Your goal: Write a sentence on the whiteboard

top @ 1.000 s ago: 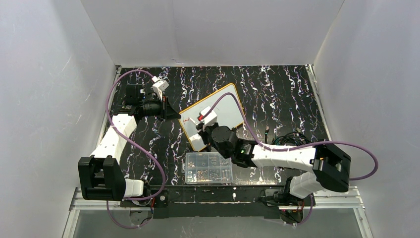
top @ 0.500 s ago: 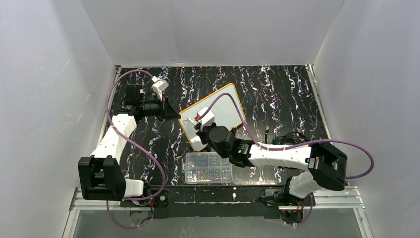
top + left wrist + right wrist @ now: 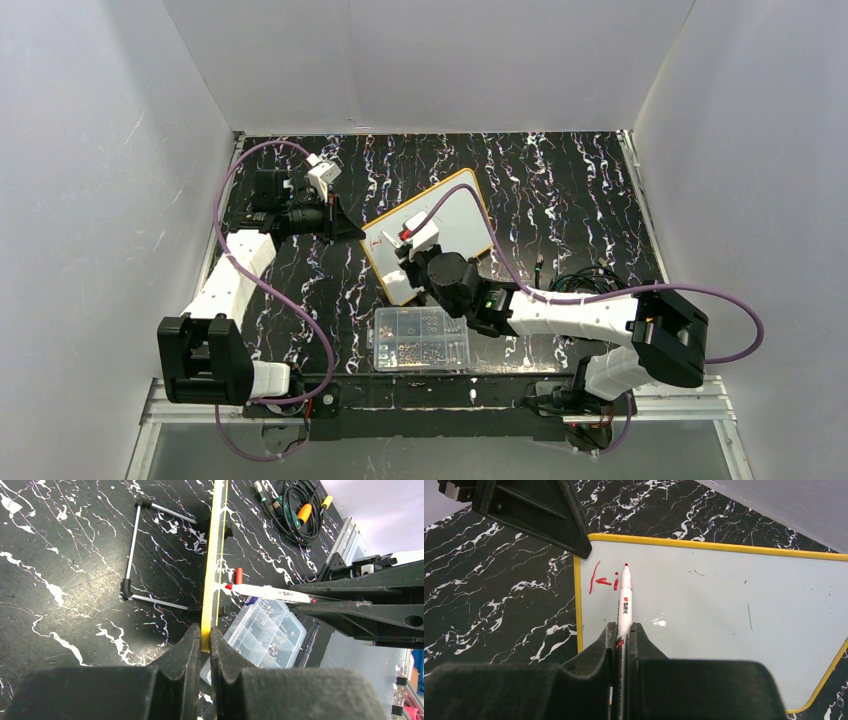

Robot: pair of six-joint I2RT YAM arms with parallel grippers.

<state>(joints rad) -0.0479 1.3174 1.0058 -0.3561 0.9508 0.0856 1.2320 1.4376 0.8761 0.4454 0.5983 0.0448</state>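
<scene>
Whiteboard (image 3: 455, 215): near the middle of the surface (image 3: 560, 180), skewed, long sides running from 8 to 2 o'clock in the top view. The right arm covers the middle of its lower long side. The left wrist view gives only its yellow rim edge-on.
Sentence (image 3: 601, 580): two red marks so far, reading roughly "ki", in the board's corner toward 9 o'clock. In the top view they are a tiny red speck and cannot be read.
Marker (image 3: 624, 597): white barrel, red tip just to the 3 o'clock side of the "i". Whether the tip touches the board cannot be told.
Right claw (image 3: 623, 630): clamped on the marker's barrel, whose rear end is hidden between the fingers.
Left claw (image 3: 205, 645): closed on the whiteboard's yellow rim at the 9 o'clock corner.
Wire frame (image 3: 132, 555): thin metal rods with black corner pieces beside the board, seen only by the left wrist camera; its join to the board is unclear.
Red cap (image 3: 239, 575): small and just beside the rim in the left wrist view.
Compartment box (image 3: 420, 338): clear, at 6 o'clock from the board; contents too small to name.
Cables (image 3: 580, 280): a bundle at 4 o'clock, partly under the right arm.
</scene>
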